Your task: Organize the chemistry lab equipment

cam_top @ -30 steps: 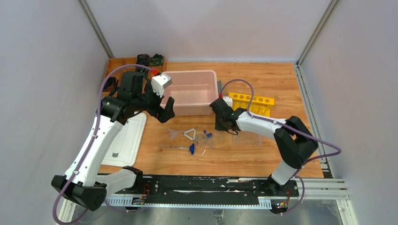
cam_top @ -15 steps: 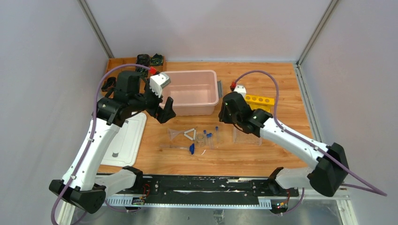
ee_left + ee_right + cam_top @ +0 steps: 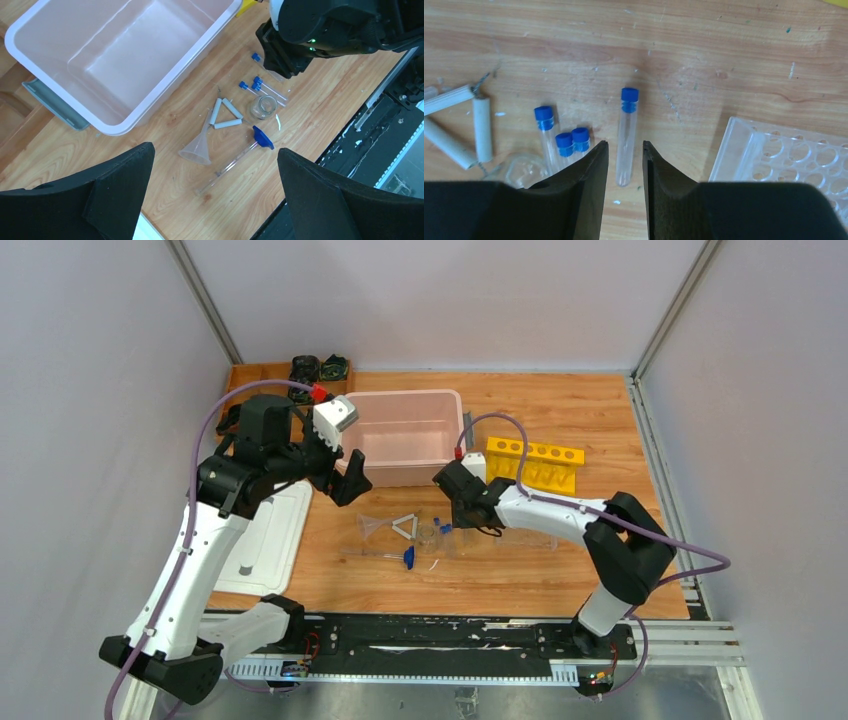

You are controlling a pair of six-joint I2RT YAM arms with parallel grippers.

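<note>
The left arm stood raised, its elbow bent high over the left side of the wooden surface [image 3: 600,410]. The left tool [image 3: 350,478] hung above the near left corner of the pale pink plastic bin [image 3: 400,395], with fingers spread wide and nothing between them. Under that arm lay a flat white tray [image 3: 270,540]. The right arm was folded low, its elbow out to the right and its forearm stretched leftward close over the wood. The right tool [image 3: 625,150] pointed down with its fingers parted only narrowly. They stood on either side of a single blue-capped clear tube [image 3: 628,125] lying flat on the surface (neither finger appeared to touch it). Just left of that tube, three more blue-capped clear tubes [image 3: 565,142] lay bunched together beside the tiny clear glass dish [image 3: 263,106]. Left of the dish sat the white triangle of three short rods [image 3: 225,114], and the clear plastic funnel [image 3: 196,150] lay on its side just beside it. The blue-tipped thin clear rod [image 3: 232,162] lay nearer the arm bases, its blue end close to the dish. The clear plastic tube rack [image 3: 784,160] sat just right of the right tool. A yellow tube rack [image 3: 535,455] stood beyond the forearm, to the right of the bin.
</note>
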